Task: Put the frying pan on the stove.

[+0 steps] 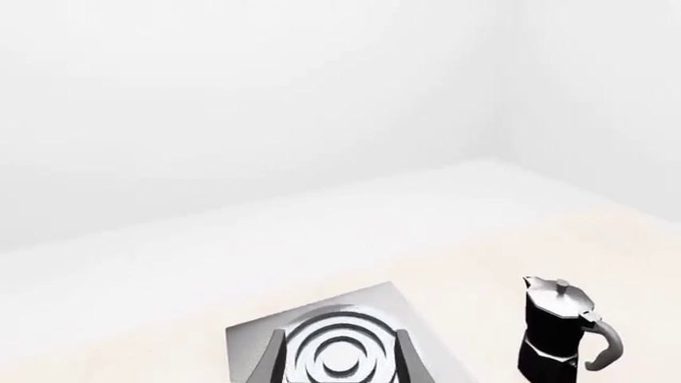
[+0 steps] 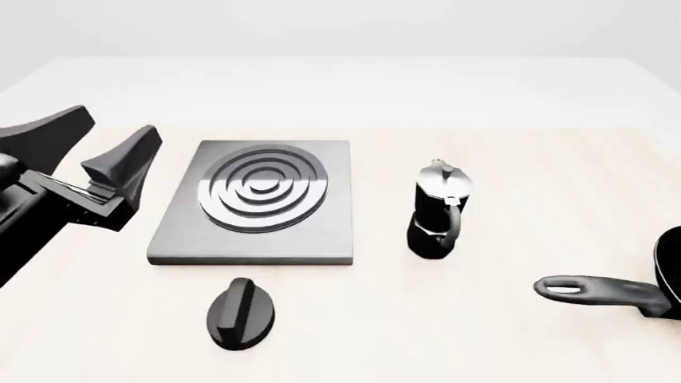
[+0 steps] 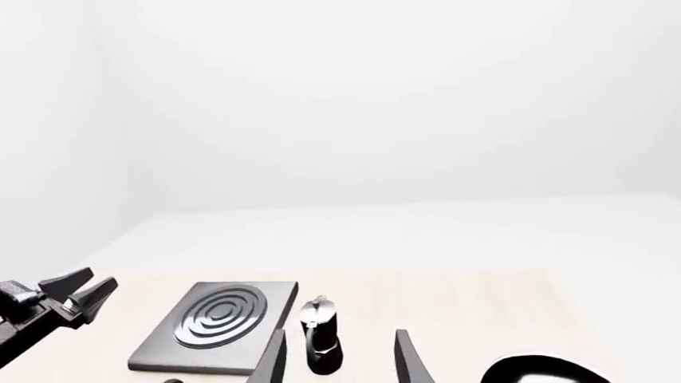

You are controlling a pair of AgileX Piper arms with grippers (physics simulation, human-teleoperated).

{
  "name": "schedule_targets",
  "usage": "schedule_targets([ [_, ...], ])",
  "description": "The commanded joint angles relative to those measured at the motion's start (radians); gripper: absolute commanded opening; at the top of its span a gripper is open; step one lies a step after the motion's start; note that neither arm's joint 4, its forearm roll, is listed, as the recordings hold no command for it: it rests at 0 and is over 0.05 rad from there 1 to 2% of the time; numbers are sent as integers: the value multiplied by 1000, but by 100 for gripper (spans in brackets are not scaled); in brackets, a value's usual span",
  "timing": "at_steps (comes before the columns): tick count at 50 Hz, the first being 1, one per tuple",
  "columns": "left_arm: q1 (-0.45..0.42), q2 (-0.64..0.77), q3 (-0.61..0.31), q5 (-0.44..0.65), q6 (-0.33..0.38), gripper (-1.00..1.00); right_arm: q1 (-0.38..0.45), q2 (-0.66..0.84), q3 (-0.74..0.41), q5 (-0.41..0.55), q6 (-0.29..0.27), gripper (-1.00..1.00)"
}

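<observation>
**Pan still at the right edge, nothing gripped**

The frying pan (image 2: 668, 275) lies on the table at the far right of the front view, mostly cut off by the frame. Only a sliver of its black bowl shows, with the long black handle (image 2: 596, 292) running leftward from it, slotted end toward the middle of the table. Its long axis runs roughly across the table, side to side.

In the right wrist view the pan's bowl (image 3: 543, 371) sits just off to the outer side of the right gripper (image 3: 338, 359), whose fingers are spread apart and hold nothing. That arm looks clearly the nearer one; it does not appear in the front view.

The left gripper (image 2: 101, 152) is well apart from the pan, hovering beside the stove's left edge, fingers parted and empty.

The stove (image 2: 255, 203) lies between the two grippers, burner rings bare. The moka pot (image 2: 436, 209) stands upright between stove and pan handle, so it would likely need avoiding in any carry. The black knob (image 2: 241, 313) lies just in front of the stove.
</observation>
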Motion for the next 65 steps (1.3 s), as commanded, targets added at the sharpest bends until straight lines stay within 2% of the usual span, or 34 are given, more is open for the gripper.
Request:
schedule_targets([
  [1, -61, 97, -76, -50, 19, 100, 1, 0, 1, 0, 5, 100],
  [15, -143, 170, -156, -78, 34, 100, -1, 0, 5, 0, 14, 100],
  [40, -276, 303, -309, -84, 106, 100, 0, 0, 5, 0, 31, 100],
  [51, -364, 359, -389, -67, 138, 100, 1, 0, 7, 0, 37, 100],
  [65, -431, 417, -474, -54, 129, 100, 0, 0, 7, 0, 41, 100],
])
